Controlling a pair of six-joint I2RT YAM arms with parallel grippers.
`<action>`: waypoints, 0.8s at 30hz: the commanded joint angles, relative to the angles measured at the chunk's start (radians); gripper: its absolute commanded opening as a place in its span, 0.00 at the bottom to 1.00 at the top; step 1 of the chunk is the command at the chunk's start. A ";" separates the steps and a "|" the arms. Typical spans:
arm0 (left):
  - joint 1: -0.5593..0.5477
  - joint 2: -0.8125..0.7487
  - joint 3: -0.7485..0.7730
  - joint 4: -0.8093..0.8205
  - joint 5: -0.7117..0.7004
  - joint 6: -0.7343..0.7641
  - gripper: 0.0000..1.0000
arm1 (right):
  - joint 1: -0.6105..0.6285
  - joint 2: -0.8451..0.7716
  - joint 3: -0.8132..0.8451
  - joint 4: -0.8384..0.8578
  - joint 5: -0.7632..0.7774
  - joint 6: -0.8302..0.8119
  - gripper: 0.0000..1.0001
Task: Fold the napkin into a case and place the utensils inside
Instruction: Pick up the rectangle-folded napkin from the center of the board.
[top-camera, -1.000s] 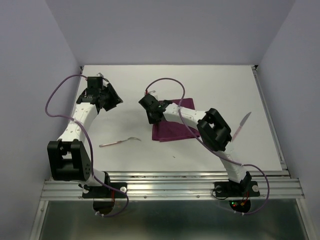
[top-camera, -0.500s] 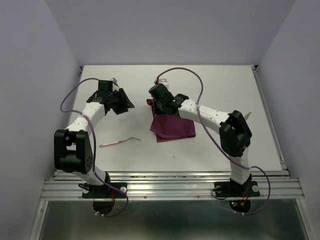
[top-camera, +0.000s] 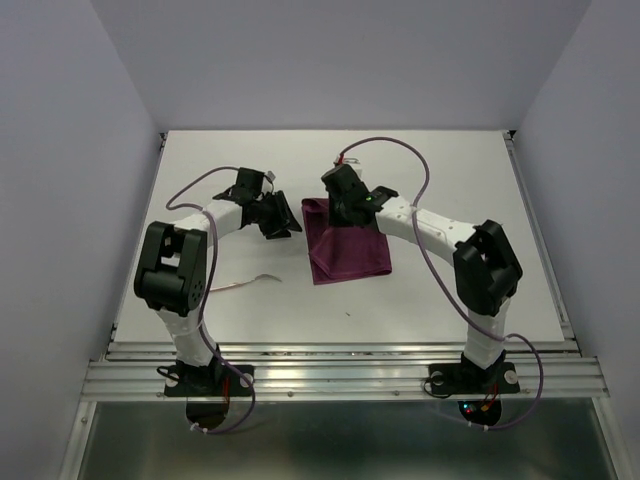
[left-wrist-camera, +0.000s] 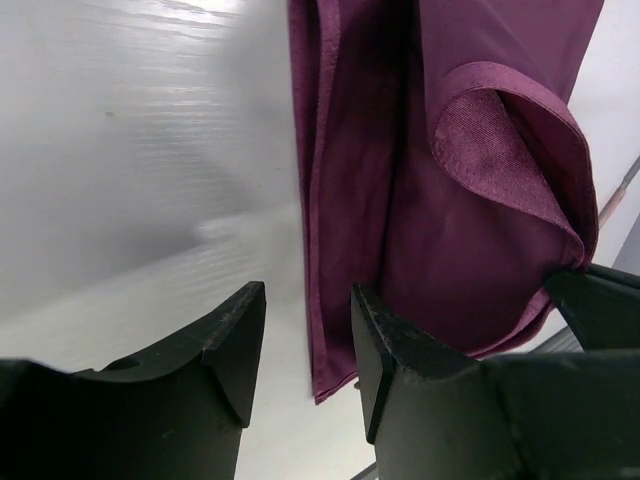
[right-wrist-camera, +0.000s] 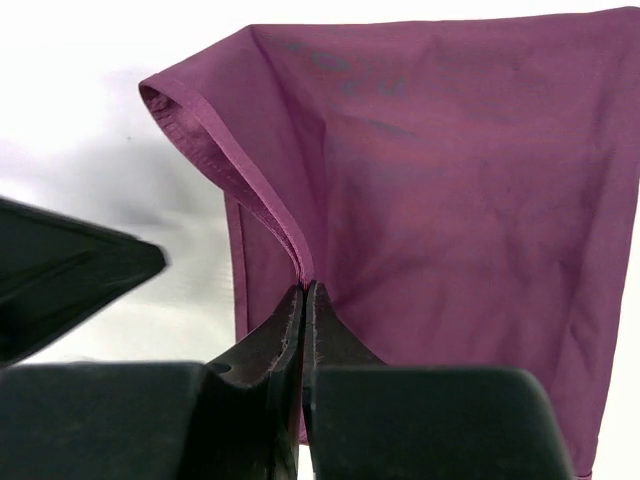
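Mid-table, left hand (left-wrist-camera: 306, 293) now nearer napkin (top-camera: 348, 252), right hand (right-wrist-camera: 303, 291) pinching

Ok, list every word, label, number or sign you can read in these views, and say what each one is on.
No readable text in any view.
On the napkin: a few faint dark marks near its upper edge in the right wrist view, too blurred to read, possibly only shading.
On the table: no label, brand or number visible.
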 joint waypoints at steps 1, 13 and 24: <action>-0.045 0.034 0.062 0.059 0.064 -0.011 0.50 | -0.011 -0.070 -0.011 0.057 -0.006 0.017 0.01; -0.090 0.123 0.083 0.161 0.106 -0.057 0.40 | -0.063 -0.153 -0.051 0.062 -0.028 0.030 0.01; -0.096 0.212 0.088 0.135 0.086 -0.040 0.38 | -0.265 -0.311 -0.183 0.071 -0.083 0.024 0.01</action>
